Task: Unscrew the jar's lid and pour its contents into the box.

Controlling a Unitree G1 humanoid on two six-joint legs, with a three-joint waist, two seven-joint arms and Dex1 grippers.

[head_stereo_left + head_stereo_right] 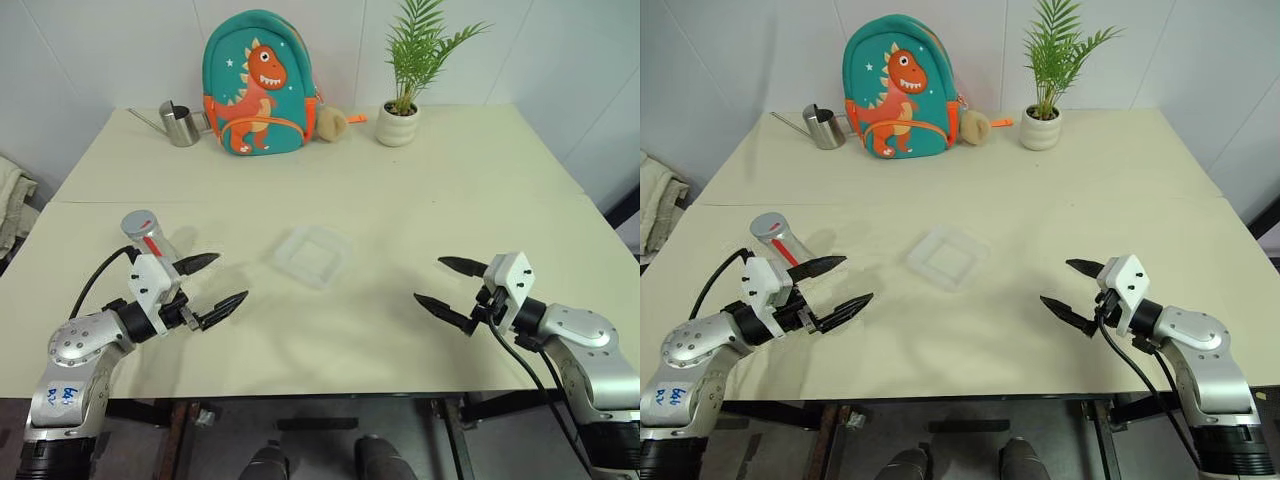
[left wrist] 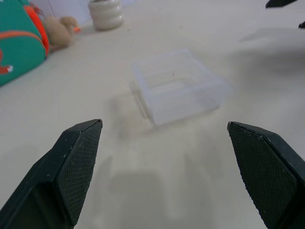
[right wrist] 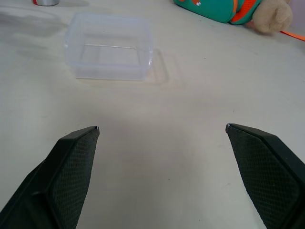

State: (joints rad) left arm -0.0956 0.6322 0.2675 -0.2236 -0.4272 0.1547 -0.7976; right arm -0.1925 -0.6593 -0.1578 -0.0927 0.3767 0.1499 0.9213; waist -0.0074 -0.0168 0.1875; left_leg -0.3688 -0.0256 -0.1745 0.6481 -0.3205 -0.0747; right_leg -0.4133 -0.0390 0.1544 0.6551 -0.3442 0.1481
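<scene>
Jar [image 1: 775,238] stands upright on the table [image 1: 400,200] at the robot's left, just behind and beside the left gripper [image 1: 212,285], with the lid [image 1: 766,224] seated on its mouth, so no unscrewing has begun; the left gripper hangs above the table with its two black fingers spread wide and nothing between them, pointing inward toward the table's middle; the right gripper [image 1: 452,287] mirrors it on the opposite side, fingers likewise spread and empty, aimed inward; this symmetrical, ready posture suggests a starting stance, each arm kept clear of the work area until a grasp is chosen; the box [image 1: 313,255] lies flat and empty between the two grippers, slightly farther out on the table, placed centrally so that either arm can reach it for pouring; it is apart from the jar and from both grippers. Farther back, along the table's far edge, stand a steel watering can [image 1: 180,124], a teal dinosaur backpack [image 1: 256,85] with a small plush toy [image 1: 331,122] beside it, and a potted plant [image 1: 400,118]; all are well apart from the working zone and obstruct nothing. Judged from this layout, the path from jar to box is open; the likely concern is the left gripper's wrist housing sitting close to the jar, which could be knocked during approach.
</scene>
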